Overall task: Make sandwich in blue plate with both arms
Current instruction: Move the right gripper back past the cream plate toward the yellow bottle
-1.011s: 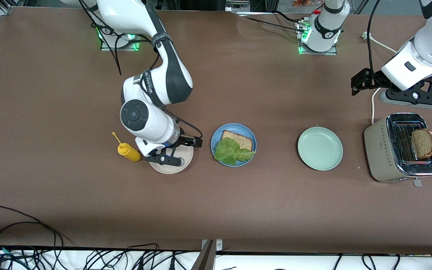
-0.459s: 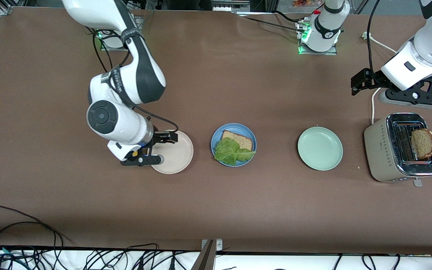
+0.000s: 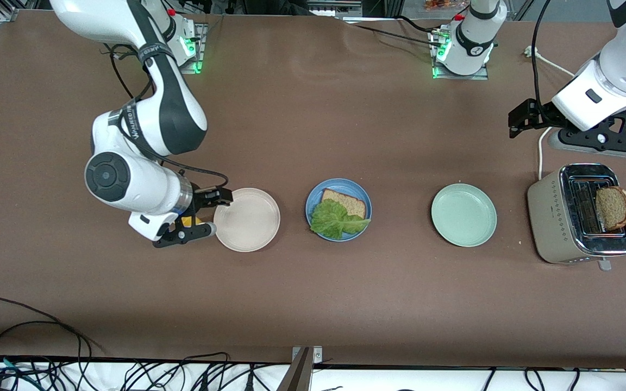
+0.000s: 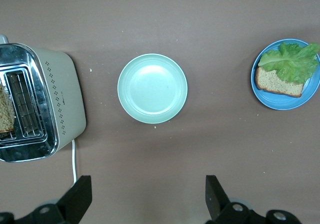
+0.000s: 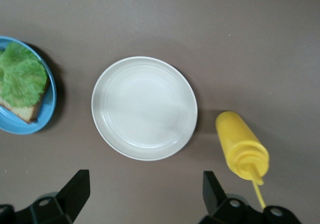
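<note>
On the brown worktop point(image 3: 313, 304) a row of things lies nearest the front camera. The blue plate point(image 3: 364, 194) sits in the middle of the row and carries one slice of brown bread point(image 3: 348, 202) with a ruffled lettuce leaf point(image 3: 336, 219) lying over the slice's nearer part. Beside it, toward the right arm's end, is an empty beige plate point(image 3: 246, 219); toward the left arm's end is an empty pale green plate point(image 3: 463, 215). At the left arm's end of the row stands a silver toaster point(image 3: 549, 217) with a second bread slice point(image 3: 614, 207) sticking up from one slot. The right pincer point(image 3: 196, 214) hangs over a yellow squeeze bottle point(image 5: 241, 146), just beside the beside plate, its fingers wide apart and holding nothing. Farther up, the left pincer point(image 3: 565, 130) hovers above the worktop near the toaster, also spread wide and empty.
</note>
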